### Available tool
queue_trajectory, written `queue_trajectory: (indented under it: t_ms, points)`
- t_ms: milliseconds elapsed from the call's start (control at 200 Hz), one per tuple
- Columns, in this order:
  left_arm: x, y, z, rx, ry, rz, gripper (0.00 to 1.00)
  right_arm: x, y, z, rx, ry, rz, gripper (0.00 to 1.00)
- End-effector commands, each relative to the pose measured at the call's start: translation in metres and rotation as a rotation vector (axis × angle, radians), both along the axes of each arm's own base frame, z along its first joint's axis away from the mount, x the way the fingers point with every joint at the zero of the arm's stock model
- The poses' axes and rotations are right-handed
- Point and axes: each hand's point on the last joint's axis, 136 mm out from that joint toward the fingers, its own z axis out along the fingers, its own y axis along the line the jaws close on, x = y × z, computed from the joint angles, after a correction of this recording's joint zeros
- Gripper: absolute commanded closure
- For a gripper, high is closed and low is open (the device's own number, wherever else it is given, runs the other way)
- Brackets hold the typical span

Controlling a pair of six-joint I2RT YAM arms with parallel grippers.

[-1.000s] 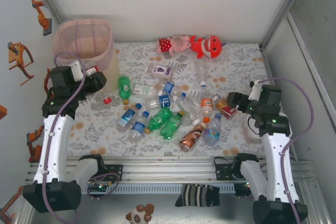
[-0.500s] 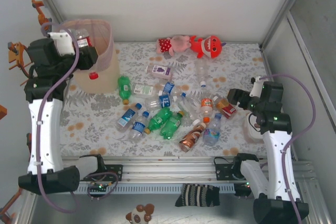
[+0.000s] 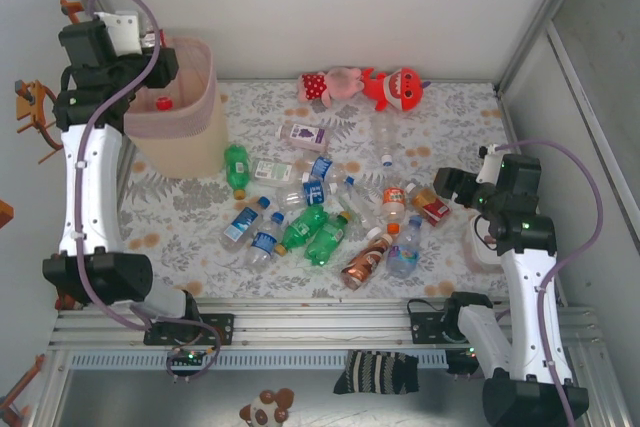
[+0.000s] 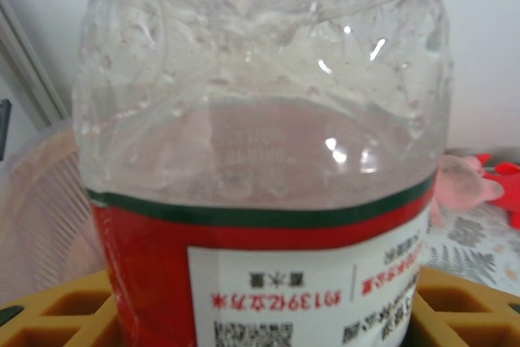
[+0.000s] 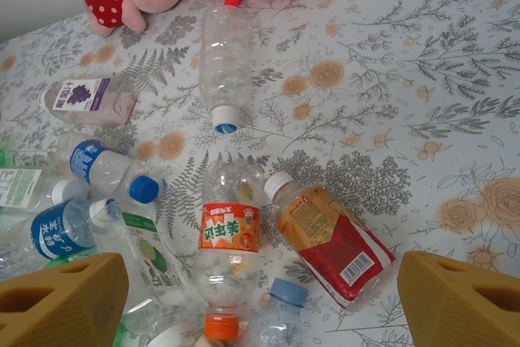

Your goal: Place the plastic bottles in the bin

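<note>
My left gripper (image 3: 155,62) is raised over the pink mesh bin (image 3: 190,142) and is shut on a clear red-labelled bottle (image 4: 260,201). The bottle hangs with its red cap (image 3: 163,103) pointing down inside the rim. The yellow fingers (image 4: 65,314) press the label from both sides. Several plastic bottles lie mid-table: green ones (image 3: 315,232), blue-labelled ones (image 3: 255,232) and a brown one (image 3: 362,262). My right gripper (image 5: 262,290) hovers open above an orange-labelled bottle (image 5: 230,237) and a white-capped red-labelled bottle (image 5: 333,241), touching neither.
Pink and red plush toys (image 3: 365,85) lie at the back edge. A purple-labelled bottle (image 3: 305,133) and a clear bottle (image 5: 225,62) lie behind the pile. Walls close in on both sides; the bin stands in the far left corner.
My left arm has lifted the red-labelled bottle from the table beside the bin up over the bin's rim. The right arm has hardly moved.
</note>
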Motion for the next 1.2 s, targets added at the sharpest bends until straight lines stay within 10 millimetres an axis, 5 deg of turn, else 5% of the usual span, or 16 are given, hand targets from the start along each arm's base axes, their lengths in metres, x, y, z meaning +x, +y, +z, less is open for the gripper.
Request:
queue_trajectory:
  t_ms: [0,160,381,856,1197]
  points:
    - [0.018,0.016,0.011,0.088,-0.042,0.043,0.4,0.0,-0.005,0.009,-0.026,-0.025,-0.018,0.15]
    - [0.048,0.026,-0.016,0.123,0.016,0.055,0.4,0.004,-0.007,0.005,-0.028,-0.018,-0.026,0.15]
    - [0.071,0.034,-0.085,0.155,0.182,0.056,0.4,0.008,-0.007,0.0,-0.026,-0.007,-0.024,0.15]
    - [0.06,0.054,-0.242,0.222,0.598,0.07,0.38,0.009,-0.003,-0.017,0.007,0.041,-0.017,0.15]
    - [0.05,0.057,-0.305,0.245,0.763,0.052,0.34,0.009,-0.007,-0.026,0.009,0.085,-0.044,0.15]
